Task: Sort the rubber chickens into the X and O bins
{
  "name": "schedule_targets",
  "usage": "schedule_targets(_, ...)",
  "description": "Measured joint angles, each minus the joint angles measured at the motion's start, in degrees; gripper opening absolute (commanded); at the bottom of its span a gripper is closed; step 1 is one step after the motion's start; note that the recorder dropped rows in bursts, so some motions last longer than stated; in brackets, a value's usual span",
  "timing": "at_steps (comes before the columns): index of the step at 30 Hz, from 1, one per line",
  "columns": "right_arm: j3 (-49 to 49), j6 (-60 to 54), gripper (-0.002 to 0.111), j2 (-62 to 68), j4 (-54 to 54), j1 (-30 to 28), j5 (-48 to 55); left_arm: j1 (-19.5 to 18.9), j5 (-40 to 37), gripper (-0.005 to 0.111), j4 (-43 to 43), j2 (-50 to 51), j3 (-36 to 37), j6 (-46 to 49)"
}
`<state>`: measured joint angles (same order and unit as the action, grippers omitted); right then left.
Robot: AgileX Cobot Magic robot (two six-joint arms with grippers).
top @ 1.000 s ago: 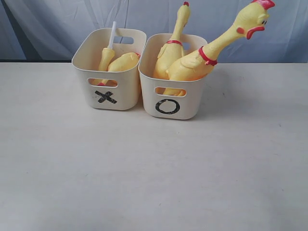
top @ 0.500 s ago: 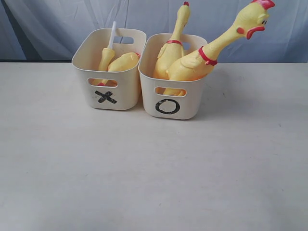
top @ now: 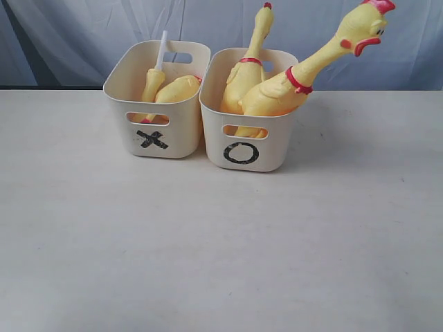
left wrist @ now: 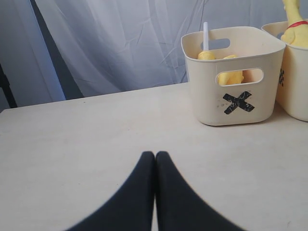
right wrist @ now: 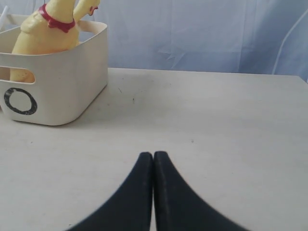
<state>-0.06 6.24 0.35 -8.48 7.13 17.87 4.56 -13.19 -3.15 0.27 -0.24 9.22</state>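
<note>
The X bin [top: 154, 142] stands at the table's back, left of the O bin [top: 242, 153]. Inside the X bin lie two headless yellow chickens: one with a white stick [top: 154, 79] and a plump one [top: 178, 88]. Two chickens with heads stand in the O bin: a slim upright one [top: 246, 69] and a big one [top: 304, 72] leaning right over the rim. My left gripper [left wrist: 155, 155] is shut and empty, low over the table, well short of the X bin [left wrist: 236, 103]. Likewise shut on nothing, my right gripper [right wrist: 153, 155] hovers right of the O bin [right wrist: 53, 94]. Neither gripper shows in the exterior view.
The pale table [top: 221, 249] stretches wide in front of the bins. A blue-grey cloth backdrop [top: 83, 34] hangs behind the table's far edge, with a dark strip [left wrist: 53, 53] at the left.
</note>
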Motion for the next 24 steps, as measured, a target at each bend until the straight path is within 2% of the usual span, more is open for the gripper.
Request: schedule_targets(24, 0.0, 0.0, 0.001, 0.0, 0.0, 0.7, 0.0, -1.4, 0.0, 0.0, 0.5, 0.0, 0.0, 0.0)
